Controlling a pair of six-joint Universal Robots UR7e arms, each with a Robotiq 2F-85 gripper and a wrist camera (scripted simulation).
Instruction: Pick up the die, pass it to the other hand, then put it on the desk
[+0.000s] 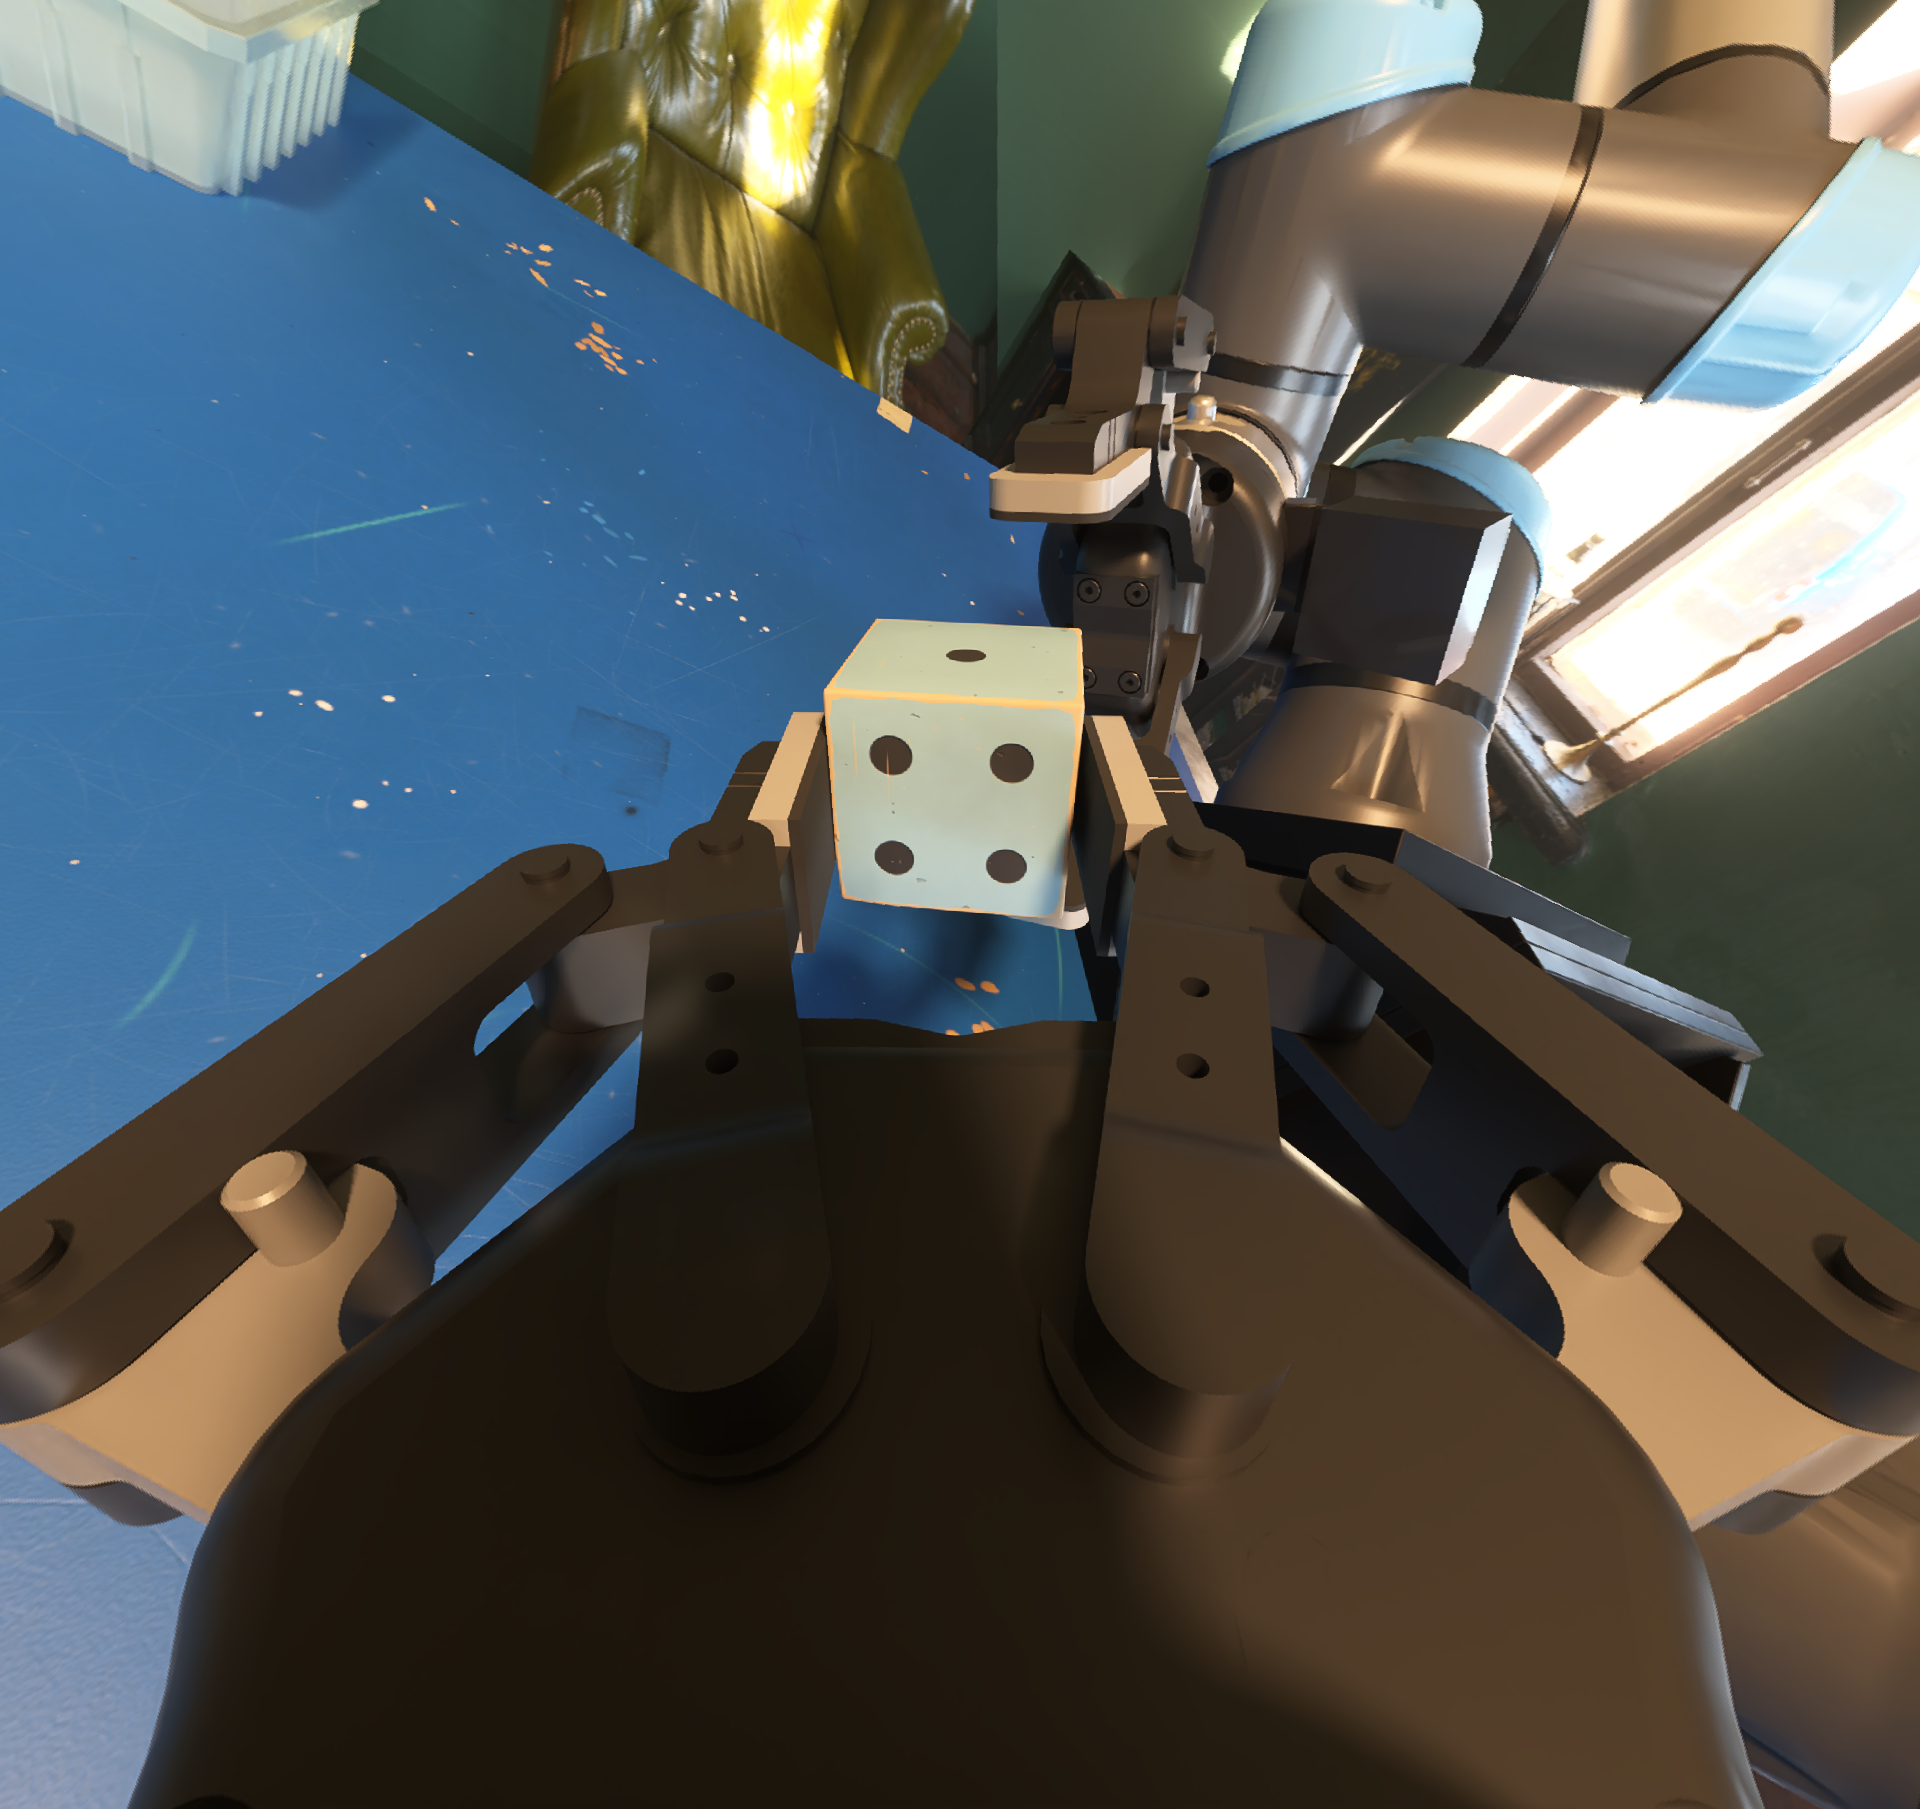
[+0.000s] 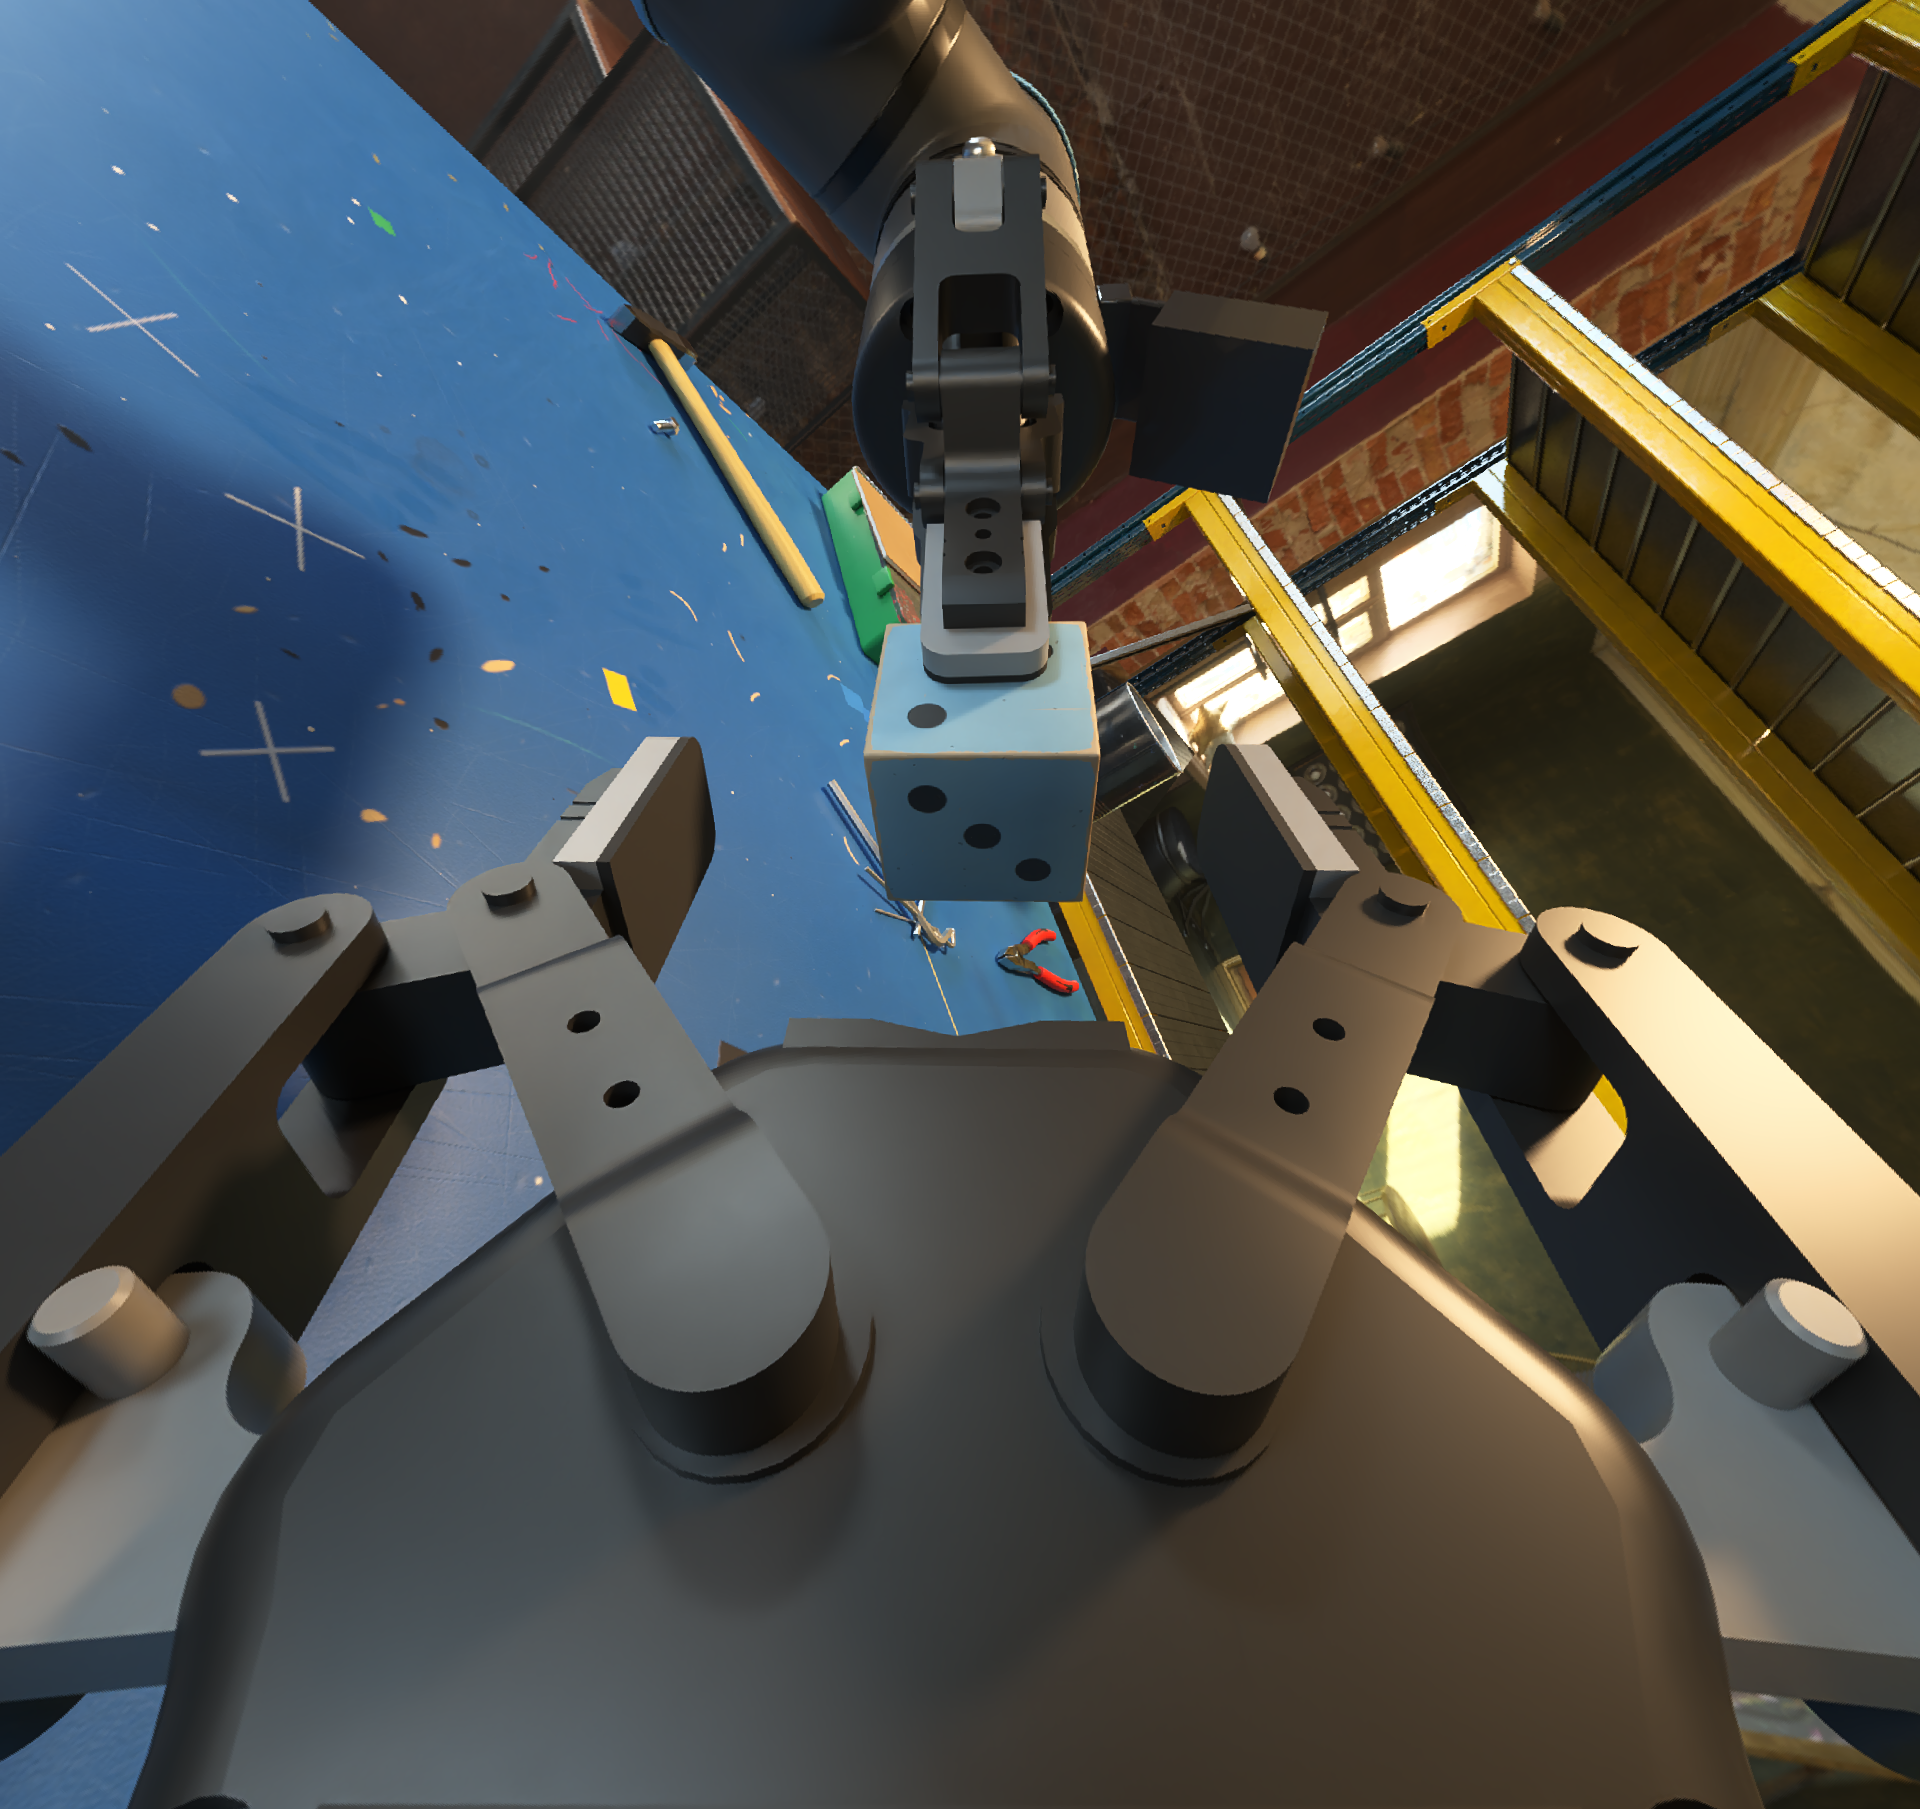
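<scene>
- Left wrist view, far left: a translucent white ribbed plastic tub [image 1: 177, 45] stands on the scuffed blue bench [image 1: 312, 564] near its far edge.
- Behind the bench edge, an olive-green tufted leather armchair [image 1: 769, 128] sits against a dark green wall.
- Centre: the left hand [image 1: 956, 803] is clamped on the pale cube-shaped die with black pips [image 1: 951, 793], one pad pressed flat on each side face. The four-pip face looks at the camera; a one-pip face is on top. The die is held up off the bench, whose blue surface shows beneath it.
- Right of centre: the right hand [image 1: 1091, 554] faces the die from beyond it, its light-padded fingers spread wide; one finger [image 1: 1070, 486] lies above and behind the die, not touching it in this view.
- Far right: the grey arm with pale blue joint caps [image 1: 1558, 201] rises in front of a bright window [image 1: 1714, 554].
- Right wrist view, left: the blue bench [image 2: 260, 409] carries white cross marks, and a long wooden stick [image 2: 732, 471] lies near its edge.
- Centre: the die [image 2: 982, 783] hangs between the spread fingers of the right hand [image 2: 956, 824], clear of both pads, with a three-pip face toward the camera. The left hand [image 2: 982, 564] grips it from the far side, seen edge-on.
- Just below the die lie small red-handled pliers [image 2: 1034, 959] on the bench.
- Right: yellow metal shelving [image 2: 1558, 409] stands before a brick wall.
</scene>
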